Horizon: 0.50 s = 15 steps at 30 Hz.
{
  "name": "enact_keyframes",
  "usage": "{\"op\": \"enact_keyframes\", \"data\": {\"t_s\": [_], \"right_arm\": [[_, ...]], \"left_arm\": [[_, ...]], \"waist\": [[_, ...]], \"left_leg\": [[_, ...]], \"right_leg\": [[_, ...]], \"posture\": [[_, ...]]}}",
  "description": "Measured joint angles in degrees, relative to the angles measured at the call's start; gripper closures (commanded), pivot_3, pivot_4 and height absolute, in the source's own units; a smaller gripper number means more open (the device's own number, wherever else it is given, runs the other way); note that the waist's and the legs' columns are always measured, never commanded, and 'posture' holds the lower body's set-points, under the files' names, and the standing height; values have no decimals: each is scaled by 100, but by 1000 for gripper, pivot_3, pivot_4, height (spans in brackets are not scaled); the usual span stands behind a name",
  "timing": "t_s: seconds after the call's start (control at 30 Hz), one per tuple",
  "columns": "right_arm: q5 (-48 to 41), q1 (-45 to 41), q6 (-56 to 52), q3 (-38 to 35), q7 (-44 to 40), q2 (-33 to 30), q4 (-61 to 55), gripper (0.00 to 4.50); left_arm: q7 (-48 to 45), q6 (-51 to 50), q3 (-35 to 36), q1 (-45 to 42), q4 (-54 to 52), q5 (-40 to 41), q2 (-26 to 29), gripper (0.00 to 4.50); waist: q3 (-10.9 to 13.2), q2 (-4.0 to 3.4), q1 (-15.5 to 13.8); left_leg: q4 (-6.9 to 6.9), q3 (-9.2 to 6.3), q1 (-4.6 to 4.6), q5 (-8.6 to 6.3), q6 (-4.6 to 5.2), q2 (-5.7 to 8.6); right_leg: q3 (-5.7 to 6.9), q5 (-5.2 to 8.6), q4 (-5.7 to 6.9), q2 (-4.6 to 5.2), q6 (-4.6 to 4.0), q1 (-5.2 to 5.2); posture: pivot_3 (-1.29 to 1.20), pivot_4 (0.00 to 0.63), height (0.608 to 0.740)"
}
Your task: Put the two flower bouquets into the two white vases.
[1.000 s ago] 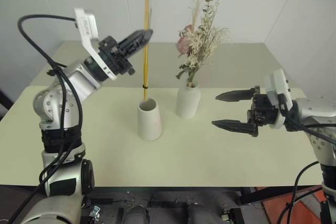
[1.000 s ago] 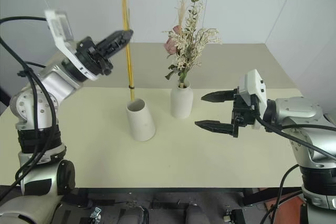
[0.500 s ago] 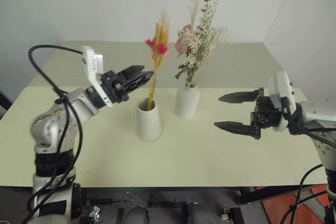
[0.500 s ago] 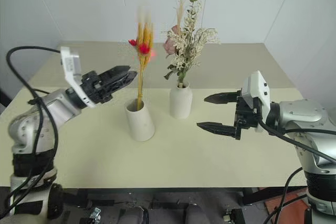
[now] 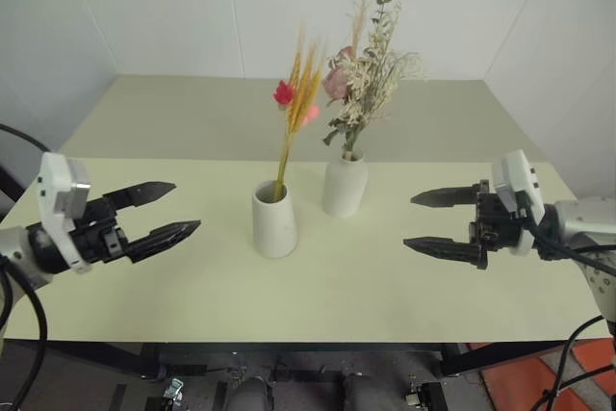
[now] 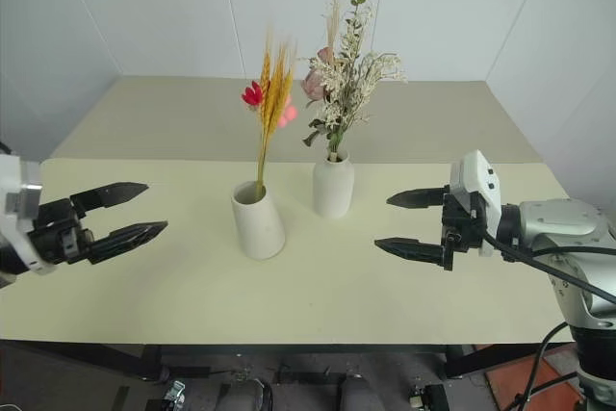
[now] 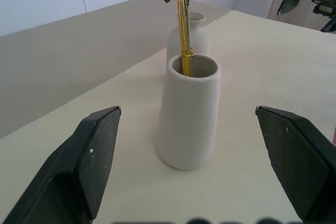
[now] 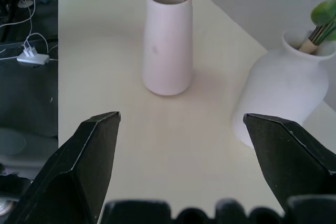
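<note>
Standing near-upright in cone vase (image 5: 274,220) | straw bouquet (image 5: 294,113), blooms up | both tools spread, empty: L (image 5: 162,210), R (image 5: 444,222)

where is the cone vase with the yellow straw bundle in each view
Left eye view: cone vase, centre, left of the bottle vase.
Right eye view: left of centre.
Left wrist view: centre, between the fingers.
Right wrist view: upper middle.
Shared landmark: the yellow straw bundle in its mouth.

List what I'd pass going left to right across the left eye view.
Left hand → cone vase holding the straw bouquet → bottle vase holding the pink bouquet → right hand.
</note>
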<state>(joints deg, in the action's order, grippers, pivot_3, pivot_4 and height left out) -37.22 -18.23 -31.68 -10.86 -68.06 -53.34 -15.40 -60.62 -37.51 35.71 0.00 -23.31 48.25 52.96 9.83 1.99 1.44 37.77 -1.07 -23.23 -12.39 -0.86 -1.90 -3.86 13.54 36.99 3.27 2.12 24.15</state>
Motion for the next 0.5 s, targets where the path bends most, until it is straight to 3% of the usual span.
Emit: {"op": "enact_keyframes", "data": {"t_s": [0.2, 0.5], "right_arm": [[5, 335, -23, -280, 70, -182, 59, 0], [-2, 589, -106, -460, 160, -265, 8, 0]], "left_arm": [[-639, 313, 166, 565, -77, -222, 233, 24], [-762, 455, 163, 571, -88, -221, 287, 24]], "waist": [[0, -1, -26], [0, -1, -33]], "left_leg": [[-1, 6, 3, 0, 0, -4], [-1, 8, 4, 0, 0, -6]], "right_leg": [[-2, 6, 0, -2, 1, 1], [-4, 13, 0, -3, 13, 1]], "posture": [[0, 150, 740], [0, 150, 740]]}}
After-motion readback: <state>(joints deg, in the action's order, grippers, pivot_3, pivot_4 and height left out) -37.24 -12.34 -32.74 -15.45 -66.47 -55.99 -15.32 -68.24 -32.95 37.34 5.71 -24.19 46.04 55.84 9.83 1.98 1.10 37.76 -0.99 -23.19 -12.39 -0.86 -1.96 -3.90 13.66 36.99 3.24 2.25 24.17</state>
